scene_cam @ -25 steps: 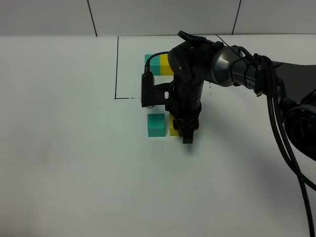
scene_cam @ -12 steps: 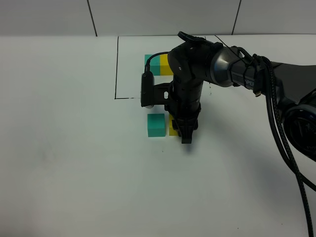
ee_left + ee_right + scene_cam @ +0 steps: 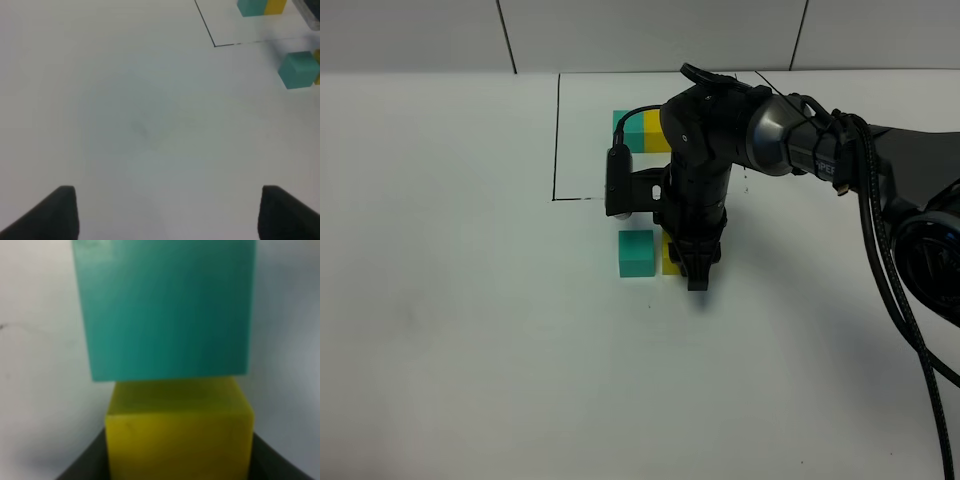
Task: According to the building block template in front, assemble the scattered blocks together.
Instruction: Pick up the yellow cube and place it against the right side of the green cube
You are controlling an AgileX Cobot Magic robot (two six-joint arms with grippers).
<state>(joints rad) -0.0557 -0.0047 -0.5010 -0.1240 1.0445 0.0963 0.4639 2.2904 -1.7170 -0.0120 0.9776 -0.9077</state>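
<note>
The template, a teal and yellow bar [image 3: 640, 131], lies at the back inside a thin black frame line [image 3: 558, 140]. It also shows in the left wrist view [image 3: 261, 7]. The loose teal cube [image 3: 636, 253] sits in front of the frame. The loose yellow cube [image 3: 669, 258] is right beside it, mostly hidden by my right gripper [image 3: 695, 268], which is shut on it. In the right wrist view the yellow cube [image 3: 177, 430] sits between the fingers, just short of the teal cube [image 3: 165, 310]. My left gripper [image 3: 170, 215] is open and empty over bare table, out of the exterior view.
The white table [image 3: 470, 330] ends at a grey tiled wall [image 3: 640, 35] at the back. My right arm [image 3: 800, 140] and its cables [image 3: 900, 300] reach in from the right. The teal cube [image 3: 299, 70] shows far off in the left wrist view.
My right gripper has shifted slightly left with the yellow cube, but the small gap to the teal cube is still there. Nothing else has moved.
</note>
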